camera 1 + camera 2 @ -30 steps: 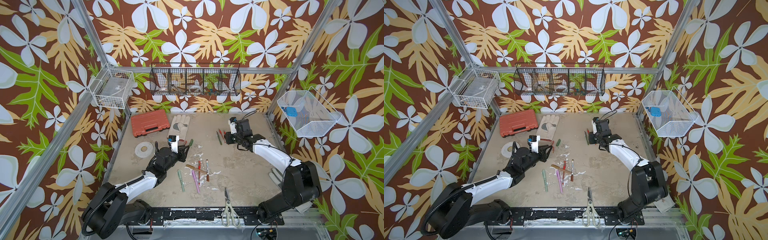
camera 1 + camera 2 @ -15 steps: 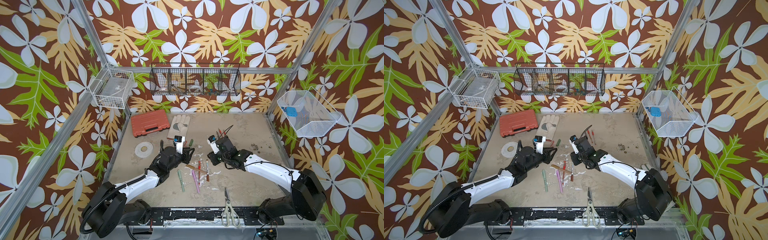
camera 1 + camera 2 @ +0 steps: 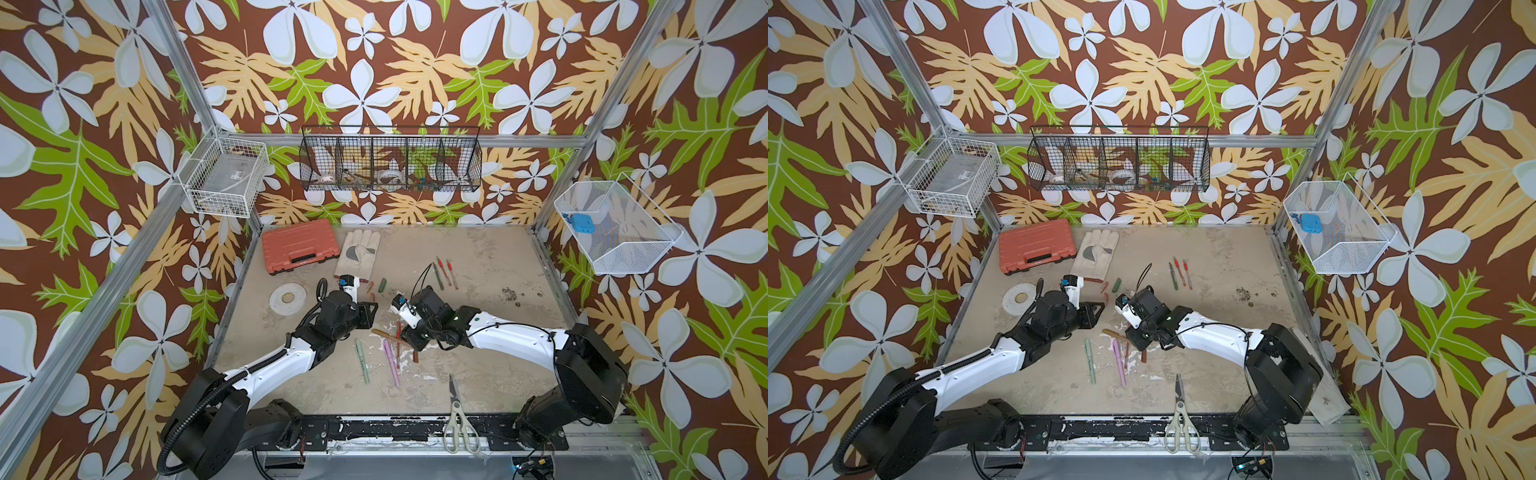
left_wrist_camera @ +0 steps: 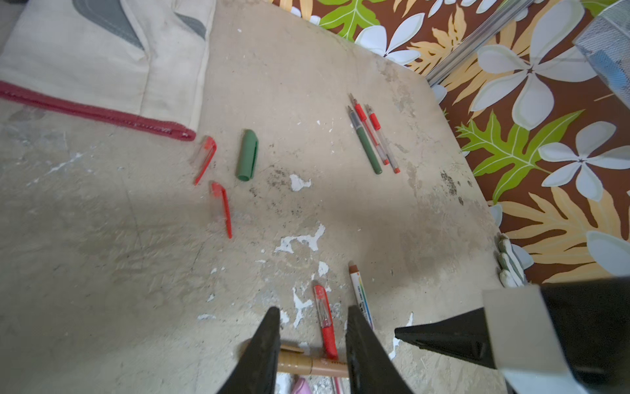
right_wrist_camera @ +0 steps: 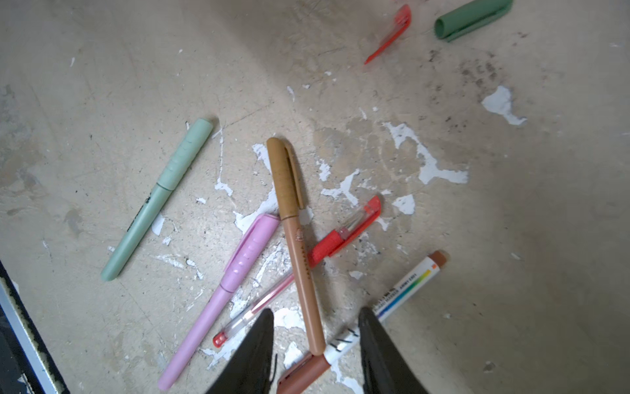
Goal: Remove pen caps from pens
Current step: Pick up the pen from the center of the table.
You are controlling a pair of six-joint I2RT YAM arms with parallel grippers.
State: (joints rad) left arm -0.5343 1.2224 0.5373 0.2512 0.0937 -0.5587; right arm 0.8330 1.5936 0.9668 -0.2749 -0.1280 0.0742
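Holding nothing with the left gripper [image 4: 313, 308], spread apart and pointed at a bunch of pens [image 3: 390, 361], close by the tan pen [image 5: 295, 238]. Holding nothing with the right gripper [image 5: 316, 309] either, spread apart too and hanging low over the white-and-brown pen [image 5: 405, 283], right by its brown cap [image 5: 303, 371]. Lying together on the table [image 3: 498, 257] down there: a pale green pen [image 5: 160, 198], a pink pen [image 5: 221, 290], and the tan pen across a capped red pen [image 5: 341, 235], all with caps on. Lying loose further back, near the glove [image 4: 102, 68]: a dark green cap [image 4: 247, 155] and two red caps [image 4: 204, 157]. Resting side by side, well apart from the bunch: a dark green pen [image 4: 368, 150] and two bare red pens [image 4: 360, 114], tips showing. Sitting at the front edge: grey scissors [image 3: 456, 405].
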